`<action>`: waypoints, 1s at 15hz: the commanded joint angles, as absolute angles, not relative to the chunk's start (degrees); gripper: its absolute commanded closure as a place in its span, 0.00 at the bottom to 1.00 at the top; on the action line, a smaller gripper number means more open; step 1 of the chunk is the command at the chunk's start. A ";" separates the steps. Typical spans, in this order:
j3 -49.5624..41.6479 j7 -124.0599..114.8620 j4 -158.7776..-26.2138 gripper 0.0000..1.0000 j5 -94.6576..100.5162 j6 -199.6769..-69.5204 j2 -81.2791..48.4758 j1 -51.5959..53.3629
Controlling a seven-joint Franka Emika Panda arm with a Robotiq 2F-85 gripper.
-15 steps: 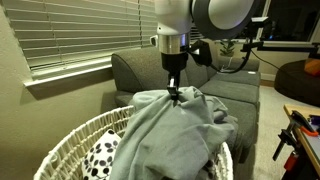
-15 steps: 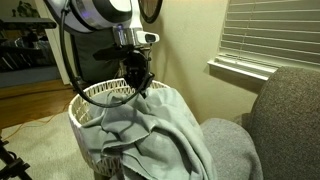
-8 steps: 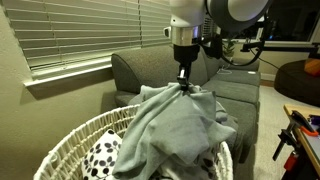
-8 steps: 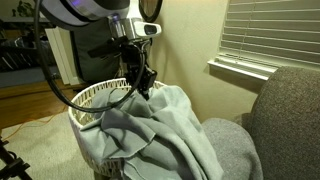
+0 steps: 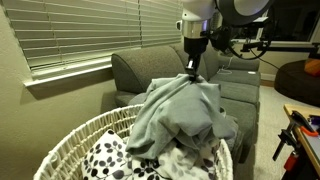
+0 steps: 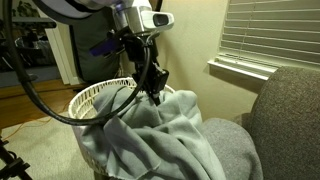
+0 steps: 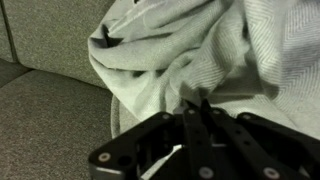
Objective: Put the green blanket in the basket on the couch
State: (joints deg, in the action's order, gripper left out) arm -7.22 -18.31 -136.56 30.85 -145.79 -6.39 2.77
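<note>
Large pale grey-green fleece blanket (image 5: 185, 110): pulled up into one bunched peak, the rest falling in loose rumples over the side of the big round white wicker basket (image 5: 70, 140) nearest the grey fabric-upholstered couch (image 5: 140, 68). Seen in an exterior view as a broad drape (image 6: 170, 130) covering much of the basket's open-weave rim (image 6: 95, 92) and reaching down just beside the couch seat cushion (image 6: 285, 110). Partly inside the basket, partly hanging over its edge. Pinched at the peak by the black Robotiq gripper (image 5: 192, 72), jaws narrow and closed tight on a fold of the fleece, pointing down at a slight tilt from the arm (image 6: 158, 97). In the wrist view, dark fingertips (image 7: 195, 105) meeting against the ribbed folds of the blanket (image 7: 200, 50), grey couch fabric (image 7: 50, 110) beside and beneath. Lying in the basket under the lifted blanket, a white cloth with black spots (image 5: 105, 160). Behind the couch, closed pale slatted window blinds (image 5: 90, 30). Cannot tell what the basket stands on
</note>
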 commanded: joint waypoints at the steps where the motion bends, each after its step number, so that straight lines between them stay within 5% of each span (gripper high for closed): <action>1: -8.13 -20.43 -138.80 0.99 34.21 -143.43 -1.53 0.37; 15: -10.29 -24.48 -138.58 0.99 39.03 -141.56 -0.33 -5.92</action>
State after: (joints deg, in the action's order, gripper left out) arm -9.70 -20.89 -136.58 35.85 -142.92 -3.35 -4.94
